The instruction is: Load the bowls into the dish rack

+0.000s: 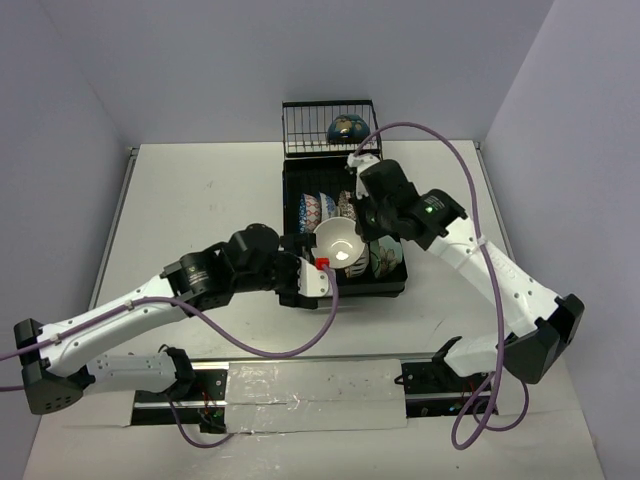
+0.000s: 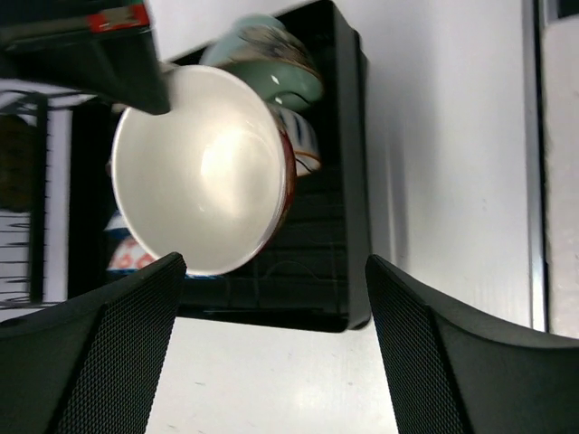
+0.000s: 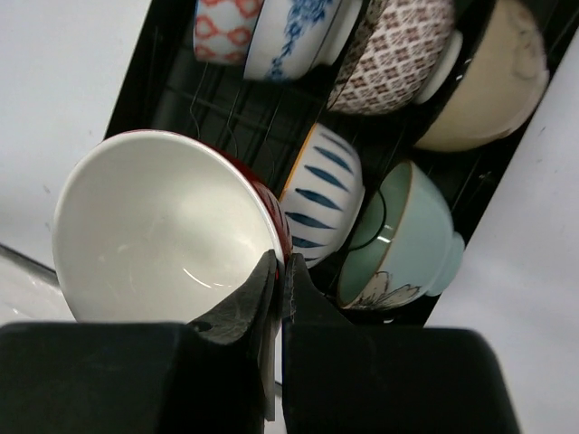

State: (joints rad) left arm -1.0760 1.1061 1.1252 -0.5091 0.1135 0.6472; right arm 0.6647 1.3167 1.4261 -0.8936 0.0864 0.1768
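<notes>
My right gripper is shut on the rim of a bowl that is white inside and red outside. It holds that bowl tilted over the front left part of the black dish rack. Several bowls stand on edge in the rack: a red-patterned one, a blue floral one, a brown lattice one, a cream one, a blue-leaf one and a pale green one. My left gripper is open and empty just in front of the rack, beside the held bowl.
The upright wire basket at the rack's far end holds a dark blue bowl. The left arm lies across the table on the left, the right arm on the right. Grey walls surround the table.
</notes>
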